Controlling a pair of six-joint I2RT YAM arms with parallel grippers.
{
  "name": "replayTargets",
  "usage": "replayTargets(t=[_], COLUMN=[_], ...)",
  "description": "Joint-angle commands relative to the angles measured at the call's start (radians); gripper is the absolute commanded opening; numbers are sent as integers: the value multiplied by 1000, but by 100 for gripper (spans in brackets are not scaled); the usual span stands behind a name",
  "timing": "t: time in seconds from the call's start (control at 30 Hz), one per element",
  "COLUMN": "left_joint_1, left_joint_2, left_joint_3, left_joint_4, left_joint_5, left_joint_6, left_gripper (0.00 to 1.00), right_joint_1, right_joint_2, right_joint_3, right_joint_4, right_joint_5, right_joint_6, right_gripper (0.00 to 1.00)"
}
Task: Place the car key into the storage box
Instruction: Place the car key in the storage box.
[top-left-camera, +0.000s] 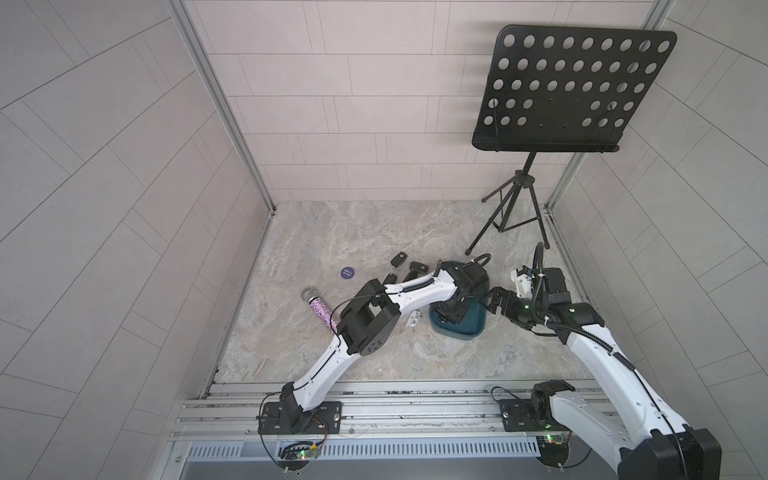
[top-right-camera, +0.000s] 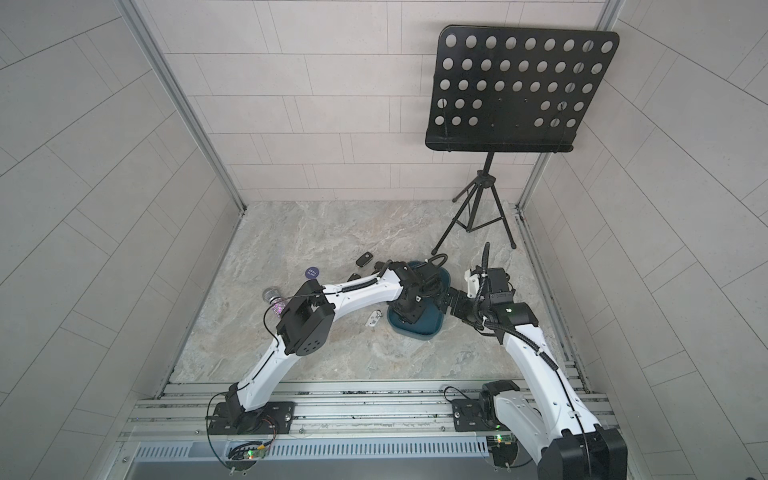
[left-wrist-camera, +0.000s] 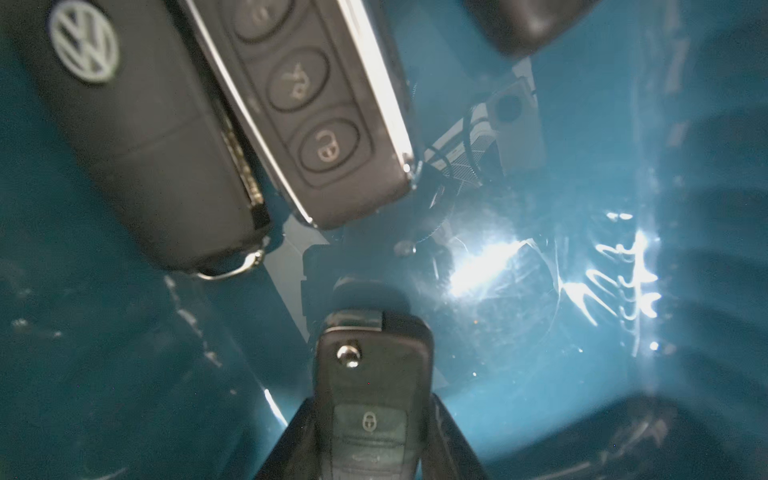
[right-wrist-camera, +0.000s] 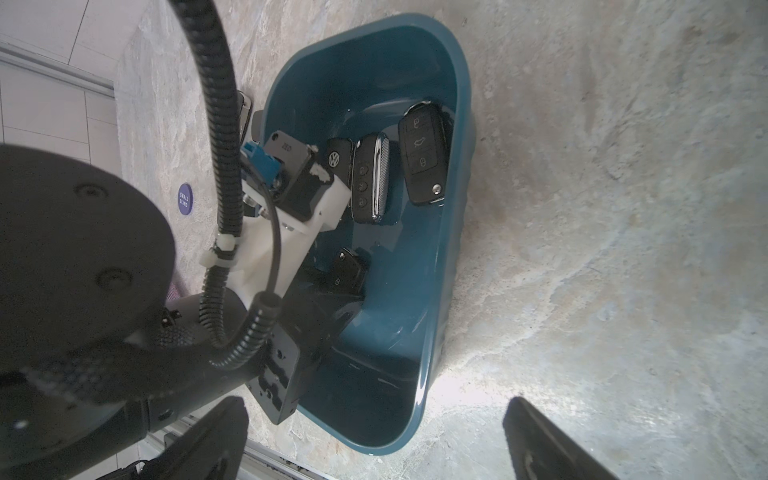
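Teal plastic storage box (right-wrist-camera: 453, 266) on marble worktop (right-wrist-camera: 623, 208). Left jaws clenched on black car key (left-wrist-camera: 374, 399), holding it inside box, near VW-badged fob (left-wrist-camera: 137, 137) and chrome-edged fob (left-wrist-camera: 316, 124). Black three-button fob (right-wrist-camera: 424, 158) by wall. Right jaws spread wide, empty, beside box.

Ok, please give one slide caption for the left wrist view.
Left gripper holding a car key inside the teal storage box, near a VW fob and a chrome-edged fob.

Black perforated metal music stand (top-left-camera: 573, 87) on a tripod, far right corner ahead of me, grey marble-look tabletop (top-left-camera: 353, 232), glittery purple microphone with silver mesh head (top-left-camera: 318, 309) on my left side, round purple "SMALL BLIND" disc (top-left-camera: 347, 272) beyond it, pale tiled walls (top-left-camera: 332, 104)
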Motion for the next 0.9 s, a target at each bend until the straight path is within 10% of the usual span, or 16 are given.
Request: replayTargets(t=[0.0,0.87], left_joint_1=[-2,77], left_joint_2=[-2,-454], left_joint_3=[26,-168], left_joint_4=[-37,7], left_joint_5=[-26,-80], left_joint_6=[-14,-23], left_gripper=[36,61], right_joint_1=[-5,-4], right_joint_2=[-8,11], right_joint_3=[-1,25], right_joint_4=[-9,93], right_joint_5=[-2,-68], right_joint_6=[7,43], right_gripper=[100,100])
